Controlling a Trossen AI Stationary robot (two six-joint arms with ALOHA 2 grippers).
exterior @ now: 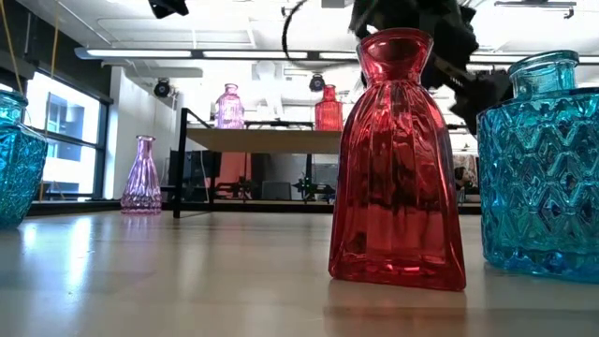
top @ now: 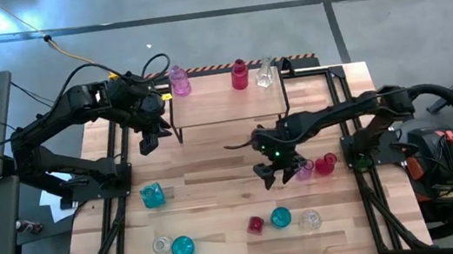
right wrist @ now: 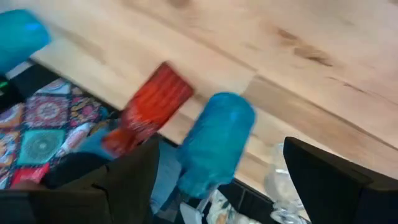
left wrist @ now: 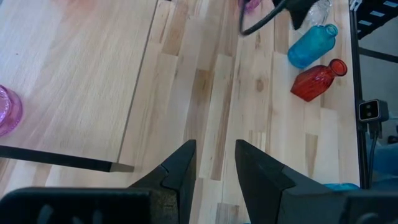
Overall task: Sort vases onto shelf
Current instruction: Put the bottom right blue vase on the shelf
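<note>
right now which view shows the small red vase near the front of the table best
The low view: the red vase stands upright, filling the frame, its ribbed sides and flared mouth clear. The high view shows it only as a small red spot beside a teal vase. The left wrist view shows it far off; the right wrist view shows it blurred.

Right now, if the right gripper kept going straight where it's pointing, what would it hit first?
Likely the teal vase: the right gripper is open, and that vase sits squarely between its fingers, with the red vase just beside it. Depth is unclear.
</note>
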